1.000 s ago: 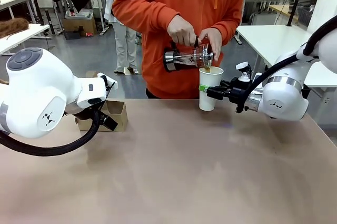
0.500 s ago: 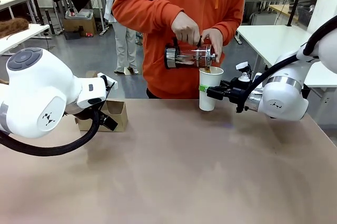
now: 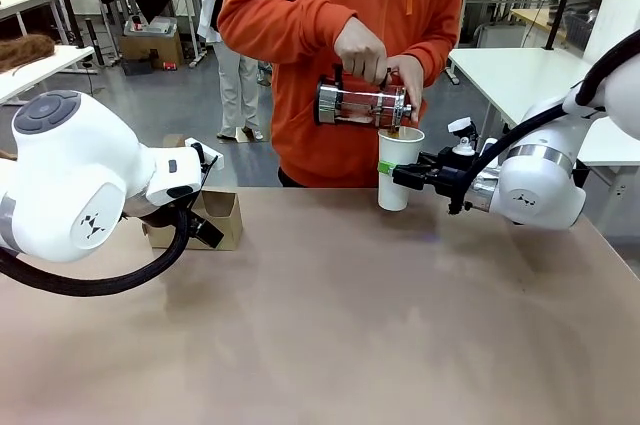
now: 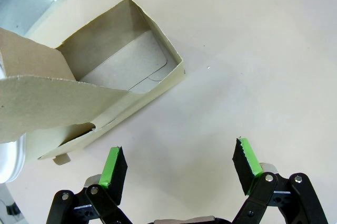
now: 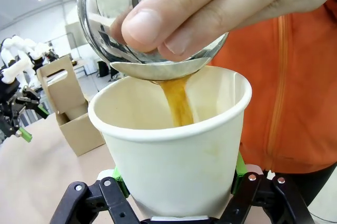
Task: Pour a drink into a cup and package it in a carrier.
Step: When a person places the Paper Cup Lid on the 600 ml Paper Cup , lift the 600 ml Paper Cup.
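Right pincer [image 5: 179, 179]: I read it as clenched on the cup [image 3: 400, 160], one green pad pressed to each side of the lower wall. The cup stands upright on the desk [image 3: 350, 325], lidless, near the far edge and in front of the person's orange sweatshirt [image 3: 300, 5]. Above its rim a glass pitcher [image 3: 362, 105] lies tilted almost flat, held in both of the person's hands [image 3: 360, 50]. The metal spout sits over the mouth of the cup. The drink [image 5: 176, 100] falls from it in a thin brown stream.

Left pincer [image 4: 180, 163]: released, fingers spread wide and grasping nothing, hanging over bare desk. Just beyond its fingertips is the carrier [image 4: 126, 71], brown cardboard with one pocket open towards my wrist camera. It is well apart from the cup, on the left side of the desk.
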Available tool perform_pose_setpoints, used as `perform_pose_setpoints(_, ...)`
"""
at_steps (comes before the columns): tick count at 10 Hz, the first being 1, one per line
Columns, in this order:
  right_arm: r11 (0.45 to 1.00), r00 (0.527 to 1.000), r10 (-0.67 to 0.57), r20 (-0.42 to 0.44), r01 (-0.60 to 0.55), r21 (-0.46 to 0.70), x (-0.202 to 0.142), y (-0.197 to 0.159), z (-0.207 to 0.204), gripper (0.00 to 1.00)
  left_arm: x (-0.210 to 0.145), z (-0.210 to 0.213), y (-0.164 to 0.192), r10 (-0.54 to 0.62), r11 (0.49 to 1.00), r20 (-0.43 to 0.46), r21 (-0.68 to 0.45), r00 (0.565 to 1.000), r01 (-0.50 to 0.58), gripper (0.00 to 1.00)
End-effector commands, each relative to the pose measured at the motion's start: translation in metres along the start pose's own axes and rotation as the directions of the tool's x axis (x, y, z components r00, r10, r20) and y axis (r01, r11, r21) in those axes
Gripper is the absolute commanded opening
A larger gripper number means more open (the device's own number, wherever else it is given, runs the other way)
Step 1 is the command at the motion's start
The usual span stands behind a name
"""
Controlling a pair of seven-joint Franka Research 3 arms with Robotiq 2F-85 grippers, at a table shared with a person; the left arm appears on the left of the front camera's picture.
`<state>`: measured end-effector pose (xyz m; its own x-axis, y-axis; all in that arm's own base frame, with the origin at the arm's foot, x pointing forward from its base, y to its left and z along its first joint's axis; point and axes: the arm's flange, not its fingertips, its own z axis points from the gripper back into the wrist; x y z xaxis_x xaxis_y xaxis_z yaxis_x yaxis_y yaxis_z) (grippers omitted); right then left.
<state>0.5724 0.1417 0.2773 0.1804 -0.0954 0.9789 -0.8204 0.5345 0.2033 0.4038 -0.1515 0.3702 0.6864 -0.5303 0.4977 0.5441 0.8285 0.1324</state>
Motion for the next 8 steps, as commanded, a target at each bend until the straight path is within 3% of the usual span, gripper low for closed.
perform_pose_setpoints(1,1.0,1.0,0.003,0.003,-0.003,0.0,0.0011,0.0007,-0.0016,0.82,0.0,0.0004,0.0,0.0,1.0,0.001,-0.001,1.0,0.0,1.0)
perform_pose_setpoints(8,1.0,1.0,0.003,0.003,-0.003,0.0,0.0011,0.0007,-0.0016,0.82,0.0,0.0004,0.0,0.0,1.0,0.001,-0.001,1.0,0.0,1.0)
